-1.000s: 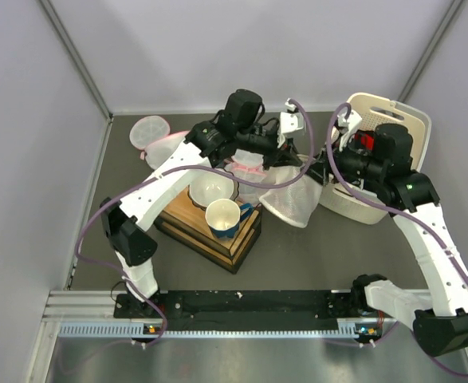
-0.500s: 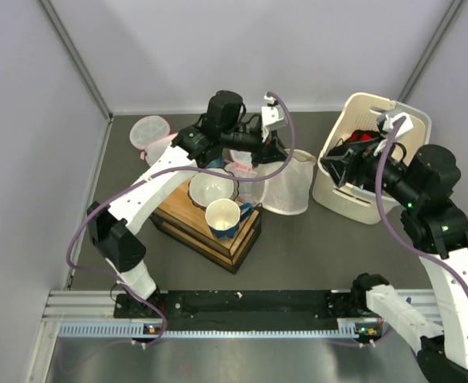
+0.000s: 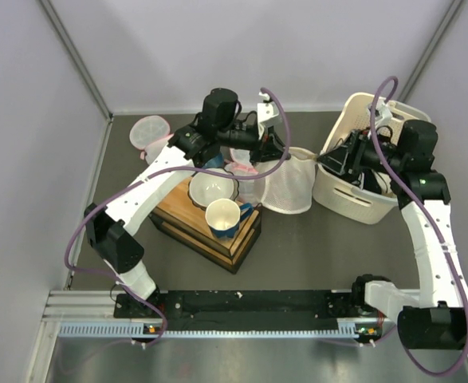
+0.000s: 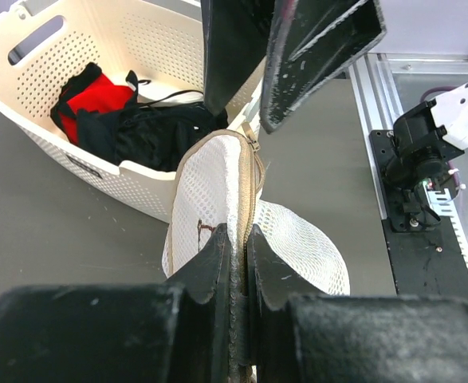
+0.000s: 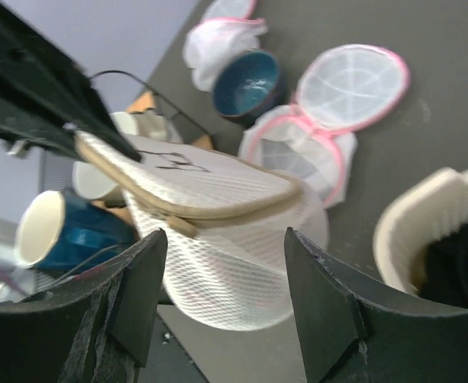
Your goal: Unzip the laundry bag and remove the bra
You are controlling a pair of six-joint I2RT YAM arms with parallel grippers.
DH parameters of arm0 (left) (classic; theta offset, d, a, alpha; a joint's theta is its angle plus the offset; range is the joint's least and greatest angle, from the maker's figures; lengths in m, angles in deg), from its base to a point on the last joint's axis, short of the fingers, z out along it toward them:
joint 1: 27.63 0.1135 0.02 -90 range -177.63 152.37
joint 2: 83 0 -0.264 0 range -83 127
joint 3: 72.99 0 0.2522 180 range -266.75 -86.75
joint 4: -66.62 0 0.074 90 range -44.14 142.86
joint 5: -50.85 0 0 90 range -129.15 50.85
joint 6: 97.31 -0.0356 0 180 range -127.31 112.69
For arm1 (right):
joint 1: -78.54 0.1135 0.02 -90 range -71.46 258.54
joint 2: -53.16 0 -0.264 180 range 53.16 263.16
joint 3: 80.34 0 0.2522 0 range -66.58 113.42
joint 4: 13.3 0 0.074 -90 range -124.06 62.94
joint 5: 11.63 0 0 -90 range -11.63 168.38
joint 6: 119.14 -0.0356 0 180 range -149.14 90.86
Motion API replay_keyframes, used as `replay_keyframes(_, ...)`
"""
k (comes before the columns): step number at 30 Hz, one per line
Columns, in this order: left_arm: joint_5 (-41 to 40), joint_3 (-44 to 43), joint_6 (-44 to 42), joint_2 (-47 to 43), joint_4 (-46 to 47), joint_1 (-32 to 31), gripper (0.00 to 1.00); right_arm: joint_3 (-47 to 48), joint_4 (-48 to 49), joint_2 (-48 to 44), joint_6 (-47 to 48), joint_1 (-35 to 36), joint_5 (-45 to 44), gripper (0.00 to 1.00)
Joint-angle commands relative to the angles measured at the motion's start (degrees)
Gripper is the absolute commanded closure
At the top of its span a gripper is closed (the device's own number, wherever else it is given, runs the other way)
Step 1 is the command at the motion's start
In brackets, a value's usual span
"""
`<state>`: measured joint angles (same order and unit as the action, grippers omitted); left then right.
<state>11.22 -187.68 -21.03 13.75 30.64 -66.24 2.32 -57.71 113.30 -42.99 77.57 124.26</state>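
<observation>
The white mesh laundry bag (image 3: 291, 187) hangs between the arms, and its tan zipper band runs round the top (image 5: 194, 199). My left gripper (image 3: 276, 153) is shut on the bag's zipper seam (image 4: 237, 235) and holds it up. My right gripper (image 3: 328, 162) is open just to the right of the bag, with the bag's side showing between its fingers (image 5: 226, 231). A tan zipper tab (image 5: 178, 225) hangs near its left finger. The red bra (image 4: 90, 100) lies in the cream basket (image 4: 138, 36) beside a black garment. In the top view my right arm hides the bra.
The cream basket (image 3: 353, 203) stands at the right under my right arm. A wooden box (image 3: 206, 231) holds a white bowl (image 3: 211, 189) and a blue mug (image 3: 226, 217). Pink-trimmed mesh bags (image 3: 150, 132) (image 5: 353, 80) and a blue bowl (image 5: 249, 80) lie behind the bag.
My right gripper still sits open at the bag's right side. My left gripper has carried the bag slightly left.
</observation>
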Motion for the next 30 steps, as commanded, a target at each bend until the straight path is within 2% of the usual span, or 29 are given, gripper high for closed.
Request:
replay_keyframes(1, 2.63, -0.59, 0.71, -3.15, 4.02, 0.03, 1.00, 0.27, 6.22, 0.24, -2.76, -0.35, 12.99, 0.39)
replay_keyframes(4, 2.72, -0.68, 0.88, -3.06, 4.02, 0.11, 1.00, -1.49, 10.96, -0.55, -5.30, -0.43, 16.24, 0.39)
replay_keyframes(9, 3.07, -0.94, 1.41, -2.80, 4.37, 0.03, 1.00, -1.75, 12.19, -0.37, -5.93, -0.35, 19.76, 0.44)
replay_keyframes(23, 3.51, -0.94, 2.38, -2.44, 5.17, 0.03, 1.00, -3.43, 12.90, -0.20, -5.75, 0.18, 19.77, 0.52)
replay_keyframes(26, 3.77, -1.03, 2.46, -2.44, 5.17, 0.11, 1.00, -3.25, 12.81, -0.02, -5.67, 0.18, 19.15, 0.60)
replay_keyframes(29, 3.95, -1.03, 2.55, -2.36, 5.34, 0.11, 1.00, -3.07, 12.90, 0.07, -5.58, 0.18, 17.84, 0.74)
replay_keyframes(30, 4.03, -0.94, 2.55, -2.44, 5.26, 0.11, 1.00, -2.99, 12.81, 0.07, -5.66, 0.18, 16.53, 0.86)
